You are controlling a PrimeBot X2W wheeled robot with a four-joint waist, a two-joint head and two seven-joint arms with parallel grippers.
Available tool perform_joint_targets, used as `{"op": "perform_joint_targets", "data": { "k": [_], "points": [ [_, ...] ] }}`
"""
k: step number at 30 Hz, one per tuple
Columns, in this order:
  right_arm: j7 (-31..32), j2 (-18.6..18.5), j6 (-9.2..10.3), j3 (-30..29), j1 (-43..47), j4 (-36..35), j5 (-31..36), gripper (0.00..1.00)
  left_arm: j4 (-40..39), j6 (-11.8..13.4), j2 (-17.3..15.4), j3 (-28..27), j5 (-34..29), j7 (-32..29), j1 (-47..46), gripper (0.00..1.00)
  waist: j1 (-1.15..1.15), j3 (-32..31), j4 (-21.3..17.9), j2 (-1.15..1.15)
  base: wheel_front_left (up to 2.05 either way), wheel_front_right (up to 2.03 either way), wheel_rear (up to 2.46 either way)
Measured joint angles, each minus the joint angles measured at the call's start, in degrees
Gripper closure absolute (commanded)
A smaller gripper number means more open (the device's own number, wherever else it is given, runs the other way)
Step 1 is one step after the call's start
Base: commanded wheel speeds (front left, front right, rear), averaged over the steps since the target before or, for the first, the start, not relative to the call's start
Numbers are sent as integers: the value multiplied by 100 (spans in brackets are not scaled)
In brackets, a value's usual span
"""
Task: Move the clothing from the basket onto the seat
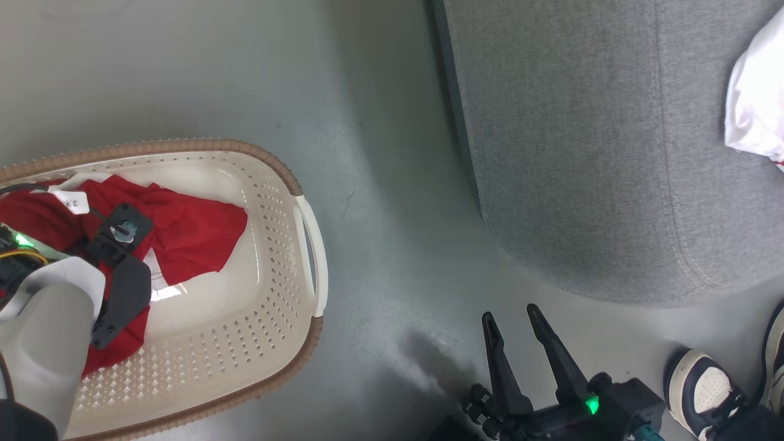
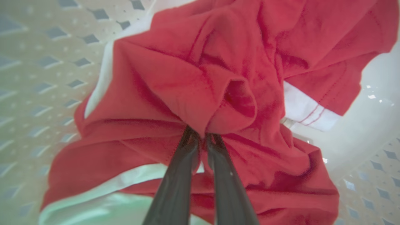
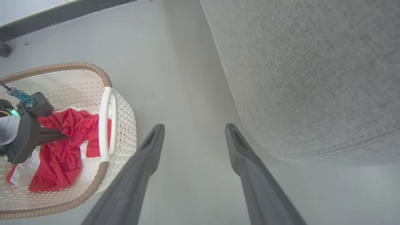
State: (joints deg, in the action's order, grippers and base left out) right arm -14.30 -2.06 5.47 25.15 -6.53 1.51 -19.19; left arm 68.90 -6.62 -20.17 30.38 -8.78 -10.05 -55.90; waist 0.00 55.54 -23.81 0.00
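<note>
Starting nearest the robot, the right fingers [image 3: 137, 168] hang spread apart and empty over the bare floor [image 1: 380, 184]. They point at the gap between basket and seat, with a person's shoe [image 1: 704, 386] just to their right. Further out on the left, the basket [image 1: 269, 165] sits on the floor, well apart from the seat. The left fingers [image 2: 175, 181] reach down into it, pressed together on a raised fold of the red clothing [image 2: 187, 78]. The fold bunches up at their tips, while the rest of the garment, white trim showing, lies slack on the basket's bottom. That puts the work at the pick-up step: the pinch looks made, the lift not yet begun. Farthest, at the right, the seat [image 1: 582, 153] lies mostly bare, with a white garment [image 1: 756, 104] resting at its right edge, so part of the load seems already across. The next move likely calls for a straight lift, high enough for the trailing cloth to clear the rim and handle [image 1: 315, 257]. A swing rightward over the floor to the seat would follow before the fingers part. The hold is on a thin fold only, so a slow rise would guard against it slipping out or snagging on the basket wall.
</note>
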Motion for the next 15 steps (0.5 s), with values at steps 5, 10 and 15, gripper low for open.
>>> {"op": "perform_joint_targets", "data": {
  "k": [5,10,15],
  "points": [
    [0,-2,-44,21,-274,90,-53,0,65,0,-1,-19,115,283,148,100,0,-168,-70,0,0,0,0],
    [1,-2,-77,21,-564,261,-208,0,102,-1,42,-14,155,544,384,100,0,-398,-155,0,0,0,0],
    [0,-7,-93,-131,-723,449,-246,0,134,-2,372,-21,225,761,634,100,-1,-717,-200,0,0,0,0]
  ]
}}
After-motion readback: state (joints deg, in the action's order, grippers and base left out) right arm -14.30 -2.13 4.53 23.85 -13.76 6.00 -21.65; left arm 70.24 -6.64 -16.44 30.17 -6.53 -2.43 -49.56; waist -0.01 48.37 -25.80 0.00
